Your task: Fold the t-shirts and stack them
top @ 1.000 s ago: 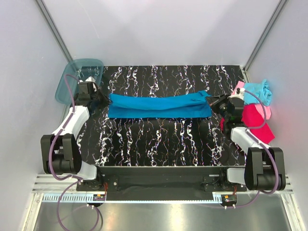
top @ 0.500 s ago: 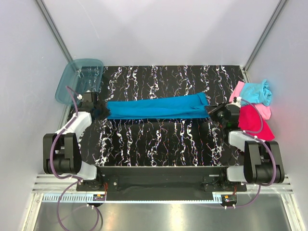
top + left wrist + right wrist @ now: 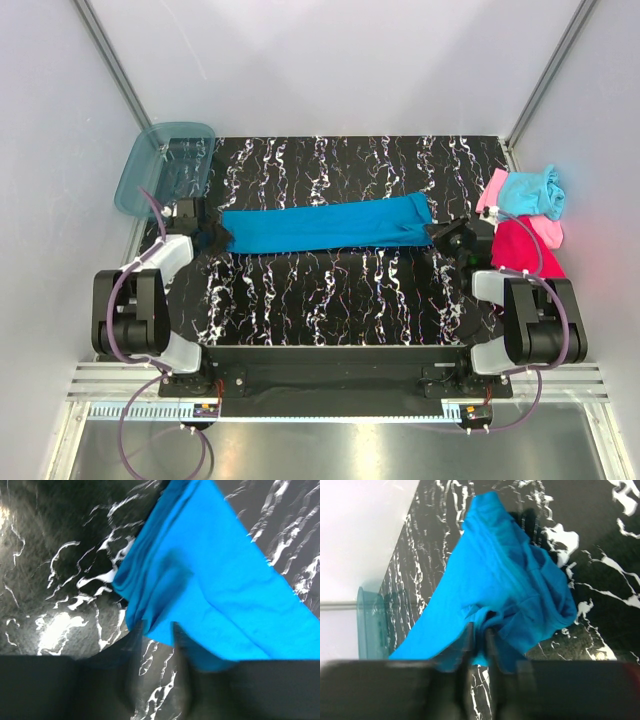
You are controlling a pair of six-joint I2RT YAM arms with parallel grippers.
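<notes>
The blue t-shirt (image 3: 325,225) lies stretched in a long band across the dark marbled surface (image 3: 330,300), reaching from my left jaws to my right jaws. My left jaws stand parted at its left end, with the surface showing between them. My right jaws sit nearly together against the bunched right end, and I cannot tell whether they pinch the cloth. At the right edge a red t-shirt (image 3: 525,245), a pink t-shirt (image 3: 492,190) and an aqua t-shirt (image 3: 535,190) lie heaped.

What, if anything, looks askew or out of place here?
The blue tee lies as a long slanted strip, bunched at its right end. The other tees form a loose heap at the right edge of the table.
</notes>
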